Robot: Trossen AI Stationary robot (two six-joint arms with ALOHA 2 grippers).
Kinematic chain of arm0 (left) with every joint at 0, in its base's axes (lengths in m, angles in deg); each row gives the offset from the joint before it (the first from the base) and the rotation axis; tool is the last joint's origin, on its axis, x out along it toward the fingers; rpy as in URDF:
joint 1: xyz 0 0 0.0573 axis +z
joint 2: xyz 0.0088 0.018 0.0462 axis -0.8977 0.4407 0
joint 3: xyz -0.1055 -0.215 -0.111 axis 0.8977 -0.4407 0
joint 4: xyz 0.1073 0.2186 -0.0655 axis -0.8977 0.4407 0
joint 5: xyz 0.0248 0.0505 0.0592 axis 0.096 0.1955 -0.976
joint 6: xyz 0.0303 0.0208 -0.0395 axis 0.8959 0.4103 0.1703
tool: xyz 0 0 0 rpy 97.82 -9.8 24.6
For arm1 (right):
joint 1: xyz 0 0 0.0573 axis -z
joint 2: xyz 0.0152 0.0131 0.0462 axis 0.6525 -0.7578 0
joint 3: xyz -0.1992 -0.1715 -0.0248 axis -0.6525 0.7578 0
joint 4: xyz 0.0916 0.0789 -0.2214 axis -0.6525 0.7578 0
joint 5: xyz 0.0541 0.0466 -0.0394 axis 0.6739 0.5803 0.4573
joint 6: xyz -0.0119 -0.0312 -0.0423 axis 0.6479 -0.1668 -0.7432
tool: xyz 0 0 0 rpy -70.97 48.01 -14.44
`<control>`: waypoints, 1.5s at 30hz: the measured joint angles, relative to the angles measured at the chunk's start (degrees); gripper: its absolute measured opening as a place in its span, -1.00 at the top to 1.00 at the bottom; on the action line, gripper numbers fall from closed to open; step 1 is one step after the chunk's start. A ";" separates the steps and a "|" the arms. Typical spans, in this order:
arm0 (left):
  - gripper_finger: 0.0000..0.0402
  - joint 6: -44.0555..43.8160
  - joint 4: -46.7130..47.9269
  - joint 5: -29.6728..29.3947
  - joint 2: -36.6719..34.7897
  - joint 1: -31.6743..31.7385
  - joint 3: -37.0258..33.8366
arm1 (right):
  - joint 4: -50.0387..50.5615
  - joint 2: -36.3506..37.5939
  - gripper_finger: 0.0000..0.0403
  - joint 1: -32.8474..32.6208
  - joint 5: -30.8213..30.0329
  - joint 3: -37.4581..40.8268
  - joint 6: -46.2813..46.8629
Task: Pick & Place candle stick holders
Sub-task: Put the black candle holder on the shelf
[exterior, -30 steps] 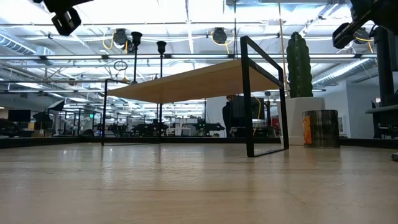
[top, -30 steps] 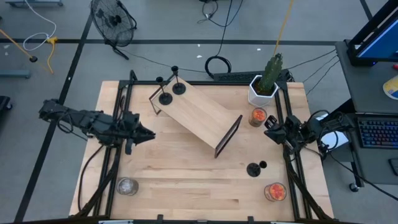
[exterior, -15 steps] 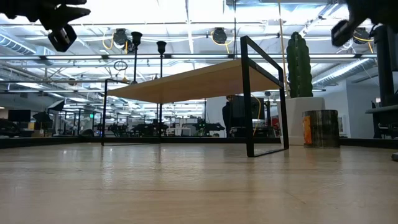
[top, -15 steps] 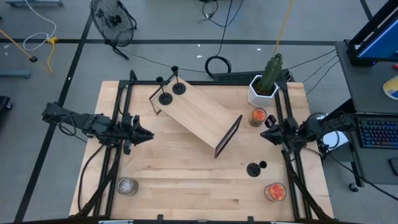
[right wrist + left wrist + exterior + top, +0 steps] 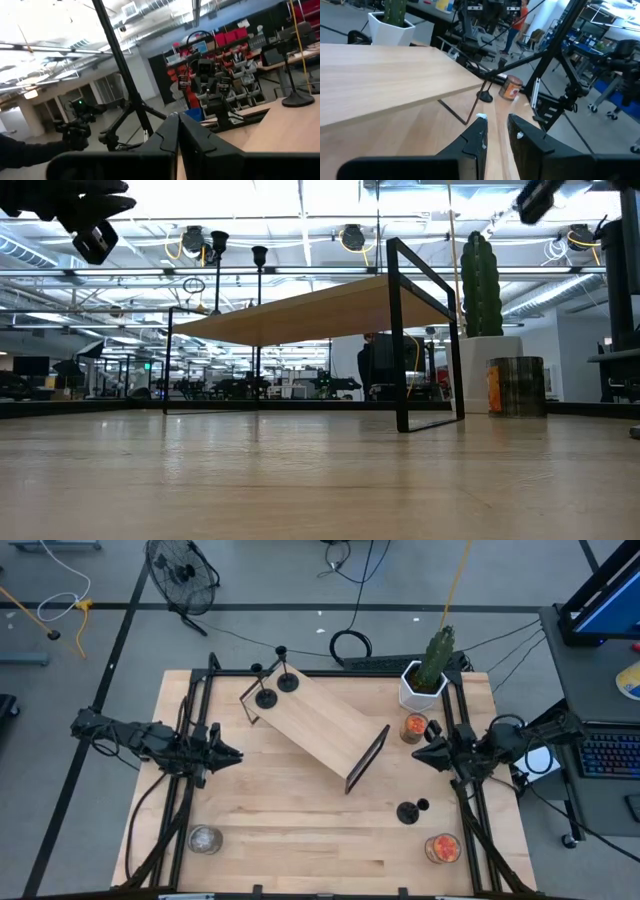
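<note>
Candle stick holders: two [image 5: 265, 698] [image 5: 288, 682] placed on raised shelf [image 5: 320, 722], third [image 5: 407, 811] awaiting pickup. Right gripper [image 5: 424, 756] clenched, left gripper [image 5: 232, 754] slightly parted, both empty. Next, probably: lower right gripper over third, open.

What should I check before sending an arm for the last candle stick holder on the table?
1. Two candle stick holders already stand on the wooden shelf: ok.
2. Third candle stick holder is on the table, apart from the orange jars: ok.
3. Whether that holder is upright or tipped: cannot tell.
4. Right gripper empty, fingers nearly together, hovering near the right edge beside the jar: not ok for grasping, open first.
5. Left gripper empty, slightly open, waiting over the left side: ok.
6. Path from right gripper to the holder shows nothing between them: ok.
</note>
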 joint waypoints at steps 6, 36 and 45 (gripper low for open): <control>0.60 0.77 1.56 0.45 -1.08 -0.02 -0.02 | 7.92 -9.80 0.98 -0.05 1.54 -9.22 1.92; 0.60 4.69 1.44 4.56 -1.12 -0.09 -0.02 | 83.36 -35.74 1.00 -0.07 30.88 -44.96 58.06; 0.60 4.50 1.44 4.54 -1.12 -0.09 -0.02 | 82.55 -35.11 1.00 -0.04 32.87 -44.96 57.73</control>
